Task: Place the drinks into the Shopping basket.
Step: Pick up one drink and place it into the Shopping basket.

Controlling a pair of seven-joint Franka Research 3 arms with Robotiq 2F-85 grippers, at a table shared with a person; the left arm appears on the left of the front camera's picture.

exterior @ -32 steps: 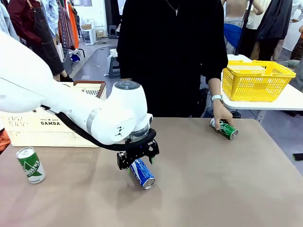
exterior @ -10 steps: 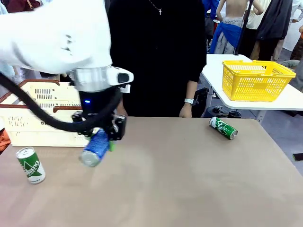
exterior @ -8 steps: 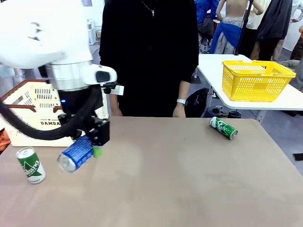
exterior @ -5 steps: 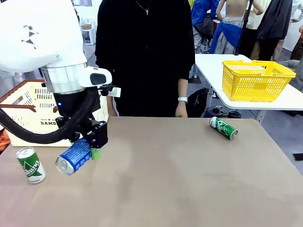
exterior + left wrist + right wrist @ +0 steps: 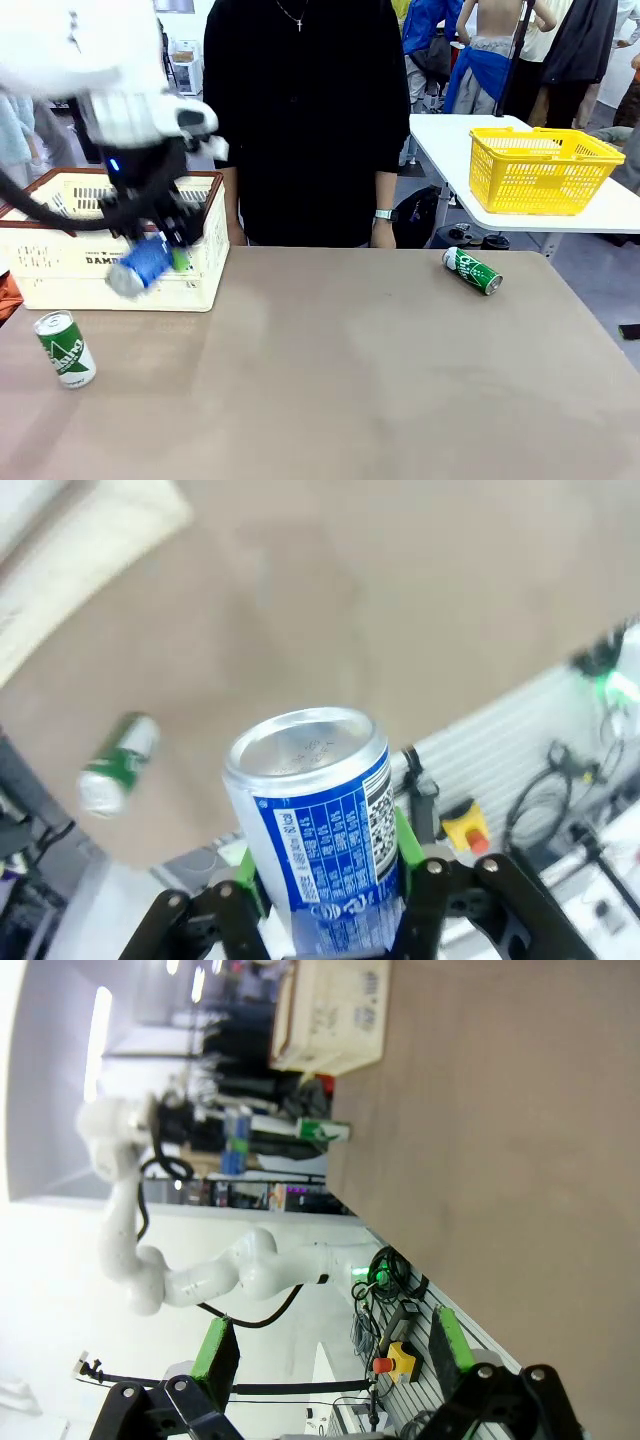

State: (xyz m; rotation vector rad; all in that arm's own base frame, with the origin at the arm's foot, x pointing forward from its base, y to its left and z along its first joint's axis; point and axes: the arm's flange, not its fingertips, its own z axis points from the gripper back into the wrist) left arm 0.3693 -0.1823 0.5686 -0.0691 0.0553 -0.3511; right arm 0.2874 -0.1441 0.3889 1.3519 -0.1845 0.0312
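Yellow basket (image 5: 540, 180): sitting on the white side table (image 5: 610, 215), upper right of my front view.
Person (image 5: 310, 120): standing top centre, facing me.

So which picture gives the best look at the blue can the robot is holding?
The left wrist view: the blue can sits close and sharp, silver top and print visible, clamped in the left gripper. The front view shows it blurred in front of the Shopping basket. The right wrist view shows it as a tiny far-off blue speck.
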